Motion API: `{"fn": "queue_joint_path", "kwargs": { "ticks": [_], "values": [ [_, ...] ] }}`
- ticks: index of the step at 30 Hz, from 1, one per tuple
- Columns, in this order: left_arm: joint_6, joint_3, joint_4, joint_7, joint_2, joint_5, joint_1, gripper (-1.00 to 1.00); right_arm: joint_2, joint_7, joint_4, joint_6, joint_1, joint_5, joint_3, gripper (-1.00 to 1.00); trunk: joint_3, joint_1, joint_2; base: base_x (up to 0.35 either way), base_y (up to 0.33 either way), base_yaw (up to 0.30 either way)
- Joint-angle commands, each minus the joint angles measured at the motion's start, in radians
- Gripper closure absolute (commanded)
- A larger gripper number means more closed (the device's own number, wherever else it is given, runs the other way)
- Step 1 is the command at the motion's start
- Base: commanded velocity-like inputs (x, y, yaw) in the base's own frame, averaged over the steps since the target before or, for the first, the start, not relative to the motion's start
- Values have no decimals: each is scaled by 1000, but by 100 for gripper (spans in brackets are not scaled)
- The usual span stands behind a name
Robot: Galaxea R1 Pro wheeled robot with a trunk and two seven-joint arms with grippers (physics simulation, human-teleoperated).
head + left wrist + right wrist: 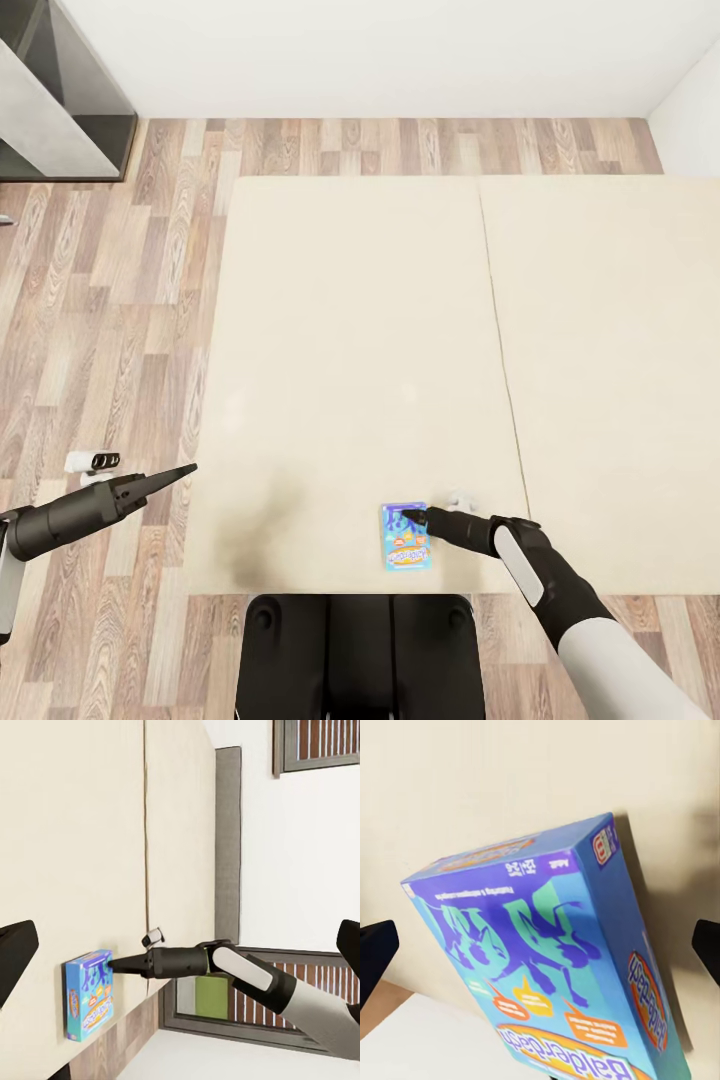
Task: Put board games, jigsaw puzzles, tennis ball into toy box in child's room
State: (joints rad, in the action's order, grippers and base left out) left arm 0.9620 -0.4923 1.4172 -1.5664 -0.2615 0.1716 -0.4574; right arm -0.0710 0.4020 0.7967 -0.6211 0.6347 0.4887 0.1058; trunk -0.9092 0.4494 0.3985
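A blue colourfully printed board game lies flat on the beige bed, close to its near edge. My right gripper reaches in from the right, its tip at the box's upper right corner. In the right wrist view the box fills the space between the two wide-apart fingers, so this gripper is open and holds nothing. The left wrist view shows the same box with the right gripper at its top edge. My left gripper hovers open at the bed's left edge, pointing right, well left of the box.
Wood-plank floor runs along the bed's left and far sides. A dark grey shelf unit stands at the far left by the white wall. A small white object by my left gripper is the wrist camera mounted on that arm. My black base is against the bed's near edge.
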Motion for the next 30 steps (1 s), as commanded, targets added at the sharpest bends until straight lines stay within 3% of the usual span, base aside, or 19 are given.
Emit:
{"fn": "queue_joint_path", "kwargs": {
  "ticks": [1, 30],
  "values": [
    [11, 0, 0, -4, 0, -1, 0, -100, -1, 0, 1, 2, 0, 1, 2, -100, -1, 1, 2, 0, 0, 0],
    [11, 0, 0, -4, 1, -1, 0, -100, 0, 3, -1, 11, 2, 3, 2, -100, -1, 1, 2, 0, 0, 0]
  ]
}}
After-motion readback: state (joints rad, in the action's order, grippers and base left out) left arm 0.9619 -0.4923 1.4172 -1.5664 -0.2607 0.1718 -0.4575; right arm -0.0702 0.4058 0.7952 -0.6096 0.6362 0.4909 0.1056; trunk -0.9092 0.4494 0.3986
